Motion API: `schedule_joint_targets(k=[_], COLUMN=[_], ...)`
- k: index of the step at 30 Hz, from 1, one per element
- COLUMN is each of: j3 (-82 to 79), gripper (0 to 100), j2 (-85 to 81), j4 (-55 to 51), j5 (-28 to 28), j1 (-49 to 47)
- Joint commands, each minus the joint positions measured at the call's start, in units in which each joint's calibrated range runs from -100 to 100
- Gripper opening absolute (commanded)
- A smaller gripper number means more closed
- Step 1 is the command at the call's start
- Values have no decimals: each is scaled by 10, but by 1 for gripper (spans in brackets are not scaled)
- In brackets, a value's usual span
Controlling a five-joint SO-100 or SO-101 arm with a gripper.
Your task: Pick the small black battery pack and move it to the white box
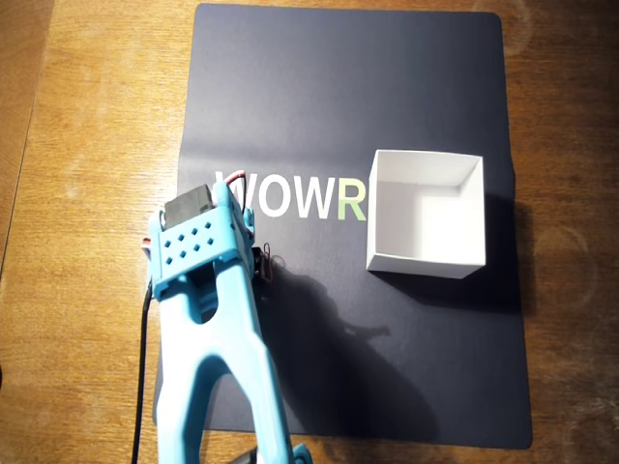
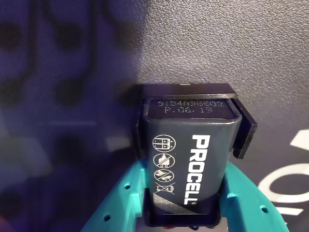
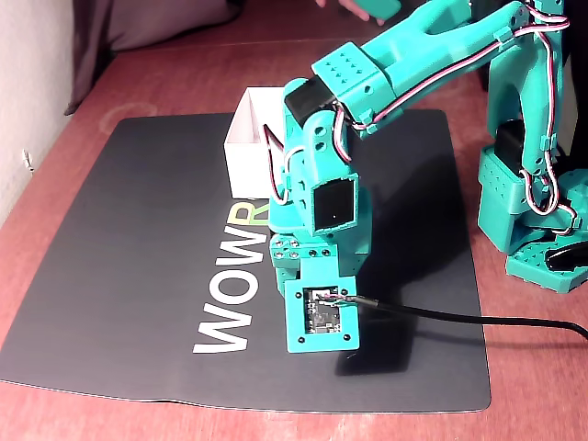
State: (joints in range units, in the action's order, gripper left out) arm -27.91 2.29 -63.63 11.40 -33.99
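**Battery pack between the jaws, box waiting off to the side**

Beneath the arm, in the overhead view, the gripper (image 1: 215,193) is reaching down onto the dark mat (image 1: 387,387), and the small black battery pack (image 1: 191,205) is hidden beneath the arm, with thin red wires poking out past the arm's grey-black motor. The white box (image 1: 426,213) is sitting well apart from the tool, off to the right in this view, open-topped and empty, its low cardboard walls casting a shadow on the mat. White lettering on the mat is running between tool and box.

Close under the wrist camera, the battery pack (image 2: 190,159) is filling the frame: a smooth, glossy rectangular block with white "PROCELL" lettering, seated in a matte black holder. The teal plastic fingers (image 2: 120,198) are pressing against both of its long sides, so the jaws are clamped on the pack across its narrow width, likely because that span fits them and the flat faces give good purchase. Whether it is lifted off the pebbled mat I cannot tell.

Past the arm, in the fixed view, the white box (image 3: 246,138) is standing behind the bent blue-green arm (image 3: 395,64); the pack itself is hidden by the wrist housing. The carry to the box looks not yet done.
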Motion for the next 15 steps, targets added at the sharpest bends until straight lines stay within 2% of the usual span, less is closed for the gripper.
schedule_joint_targets(k=[1, 15], j3=[17, 20], gripper=[1, 1], j2=[-51, -161], j4=[-2, -29], j5=[-2, -39], j1=[9, 61])
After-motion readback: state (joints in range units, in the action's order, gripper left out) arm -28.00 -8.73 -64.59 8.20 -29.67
